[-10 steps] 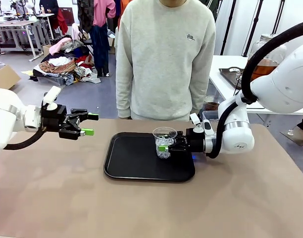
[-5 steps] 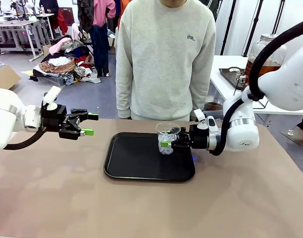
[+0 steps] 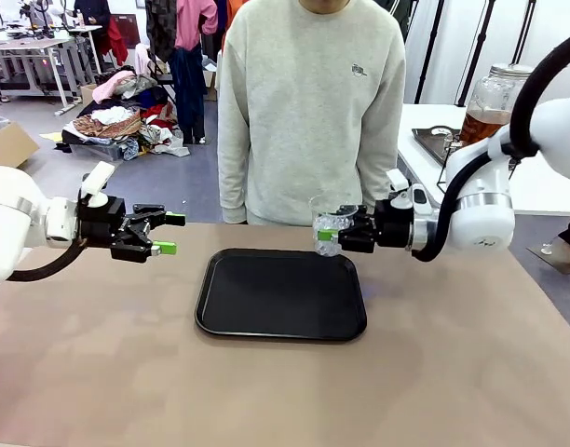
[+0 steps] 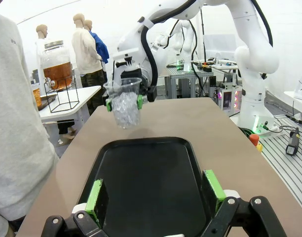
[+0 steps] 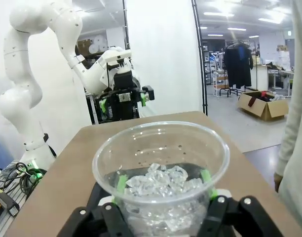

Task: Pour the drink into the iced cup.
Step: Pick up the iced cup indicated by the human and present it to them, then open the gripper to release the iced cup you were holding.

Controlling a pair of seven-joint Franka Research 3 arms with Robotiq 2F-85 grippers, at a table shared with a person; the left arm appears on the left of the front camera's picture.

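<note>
- Clear iced cup point(image 3: 326, 227) clamped in right gripper point(image 3: 335, 233), frame center, lifted above black tray point(image 3: 280, 296).
- Left gripper point(image 3: 166, 234) apart, empty, left side.
- Drink point(image 3: 478, 126) in jar, upper right.

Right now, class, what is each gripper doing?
Left gripper: open, holding nothing.
Right gripper: shut on the iced cup, lifted above the tray.

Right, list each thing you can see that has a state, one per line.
Cup: holds ice, upright, lifted clear of the tray, gripped by the right gripper.
Right gripper: shut on the cup.
Left gripper: open, holding nothing.
Tray: flat on the table, nothing on it.
Jar: lid on, part full of amber drink, on a side table.
</note>
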